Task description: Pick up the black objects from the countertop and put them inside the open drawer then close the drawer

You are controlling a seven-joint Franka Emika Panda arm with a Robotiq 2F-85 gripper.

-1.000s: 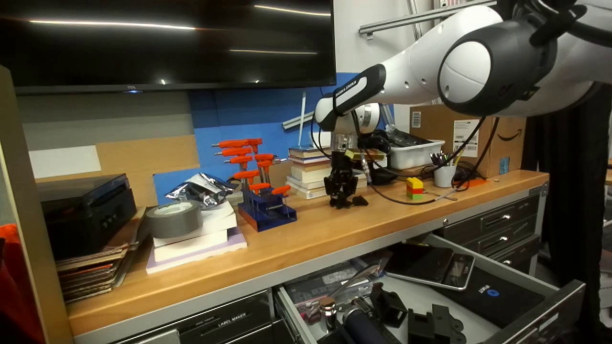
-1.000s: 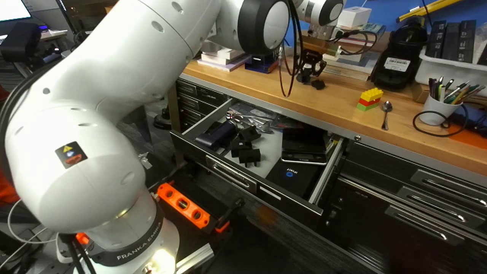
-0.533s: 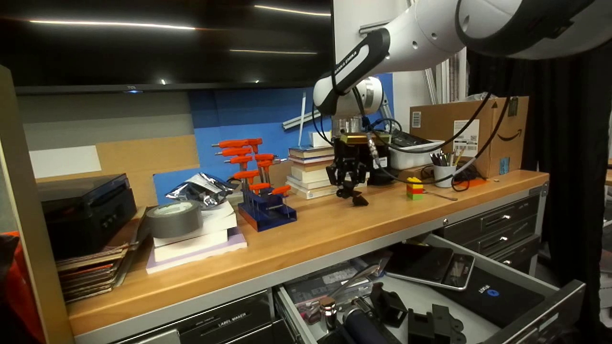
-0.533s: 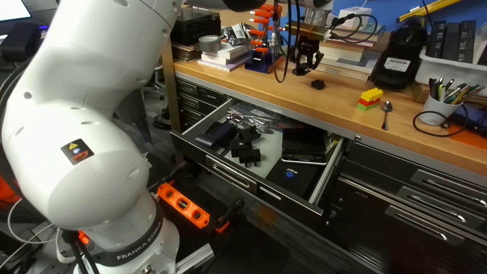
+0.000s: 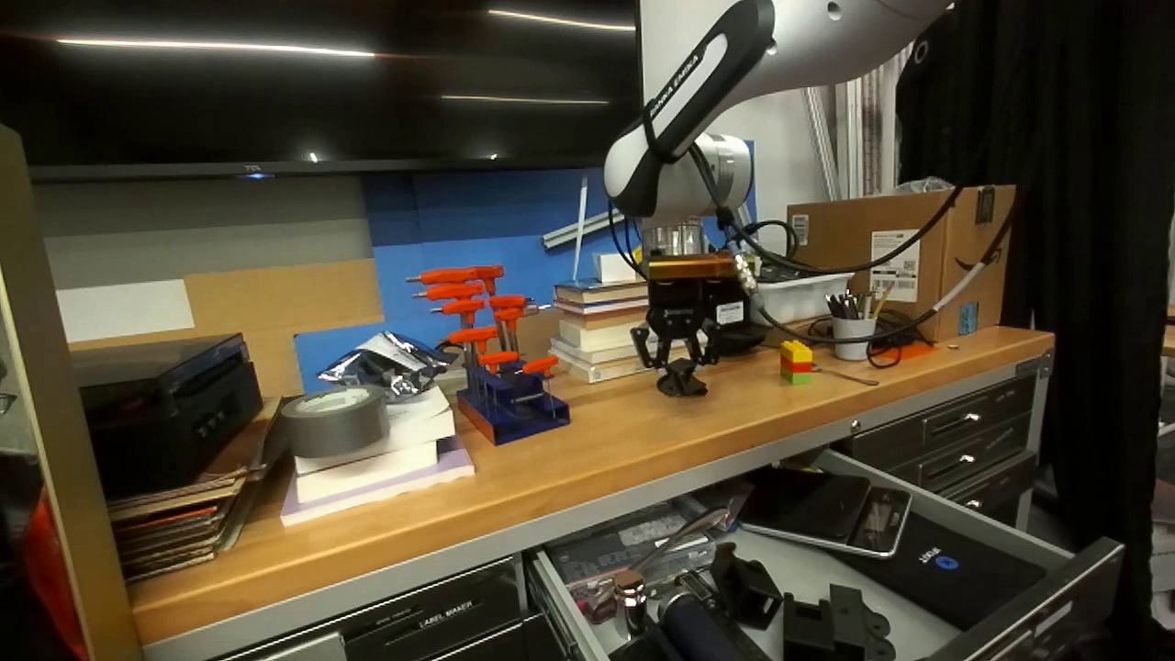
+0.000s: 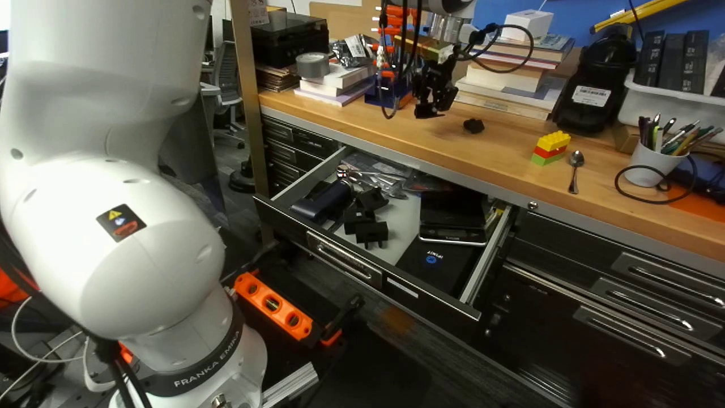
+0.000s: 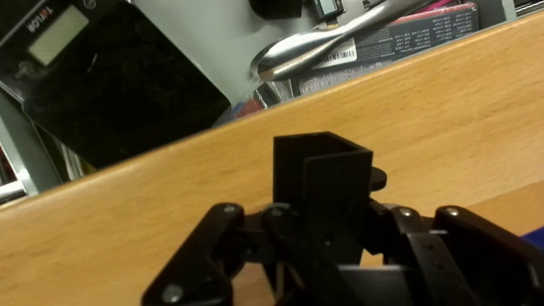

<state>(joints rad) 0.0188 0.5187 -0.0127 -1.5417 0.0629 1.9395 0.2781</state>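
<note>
I read FRANKA EMIKA on my arm (image 5: pixel 705 78), LABEL MAKER on a drawer front (image 5: pixel 441 613), IFIXIT on a black case (image 6: pixel 439 269), TAYLOR on a scale (image 7: pixel 127 85), a warning triangle on my sticker (image 6: pixel 120 222).

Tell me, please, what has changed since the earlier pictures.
The black fingered hand has raised and turned its matte black boxy piece, carrying it toward the front edge of the light-brown wooden countertop; no new grip or release shows. The small matte black lump and open dark-grey metal drawer stayed put.
</note>
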